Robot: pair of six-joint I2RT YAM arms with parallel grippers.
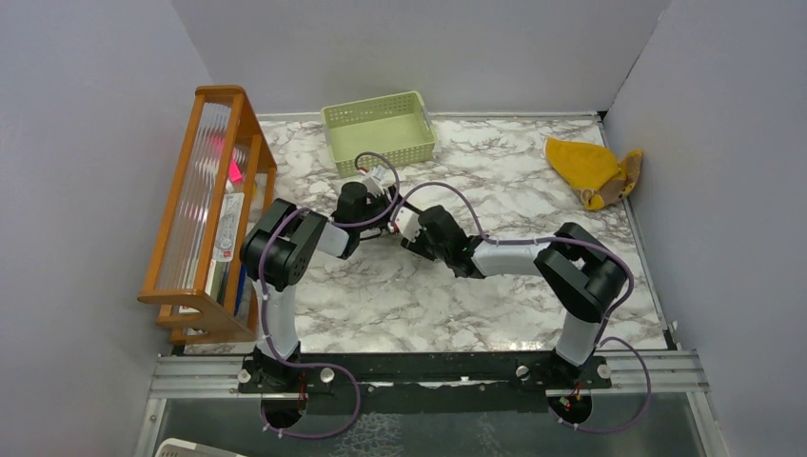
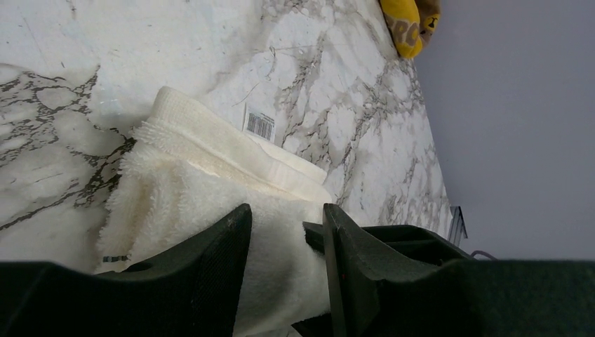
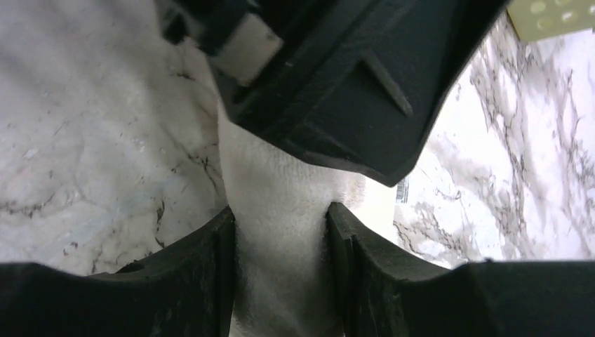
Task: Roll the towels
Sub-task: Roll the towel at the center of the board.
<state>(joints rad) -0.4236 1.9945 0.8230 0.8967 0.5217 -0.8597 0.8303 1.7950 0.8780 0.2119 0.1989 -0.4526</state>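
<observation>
My left gripper point(image 2: 284, 219) was part open over the cream-white towel point(image 2: 203, 179), its pads not yet pressed on it. My right gripper point(image 3: 281, 214) had the same cloth packed wall to wall between its fingers. I judged only the right was closing on it, with the left gripper's black body hanging right over my right fingertips.

Beyond the fingers, the towel lay rolled on the marble table point(image 1: 400, 300), near its middle. Its hemmed edge was spread toward the far side, and a barcode label point(image 2: 259, 126) lay just beside it. It was already a compact, thick roll, so I took this for the late part of rolling the first towel. The next move, as I saw it, called for both hands to travel together and keep the cloth evenly taut, or the roll would skew. They sat so close that they could also foul each other.

The mustard-yellow towel point(image 1: 592, 171) lay crumpled at the far right corner, well apart and not yet rolled.

The green basket point(image 1: 379, 130) stood at the far edge, and I could see nothing in it. The wooden rack point(image 1: 205, 214) on the left held a few flat things I could not name.
</observation>
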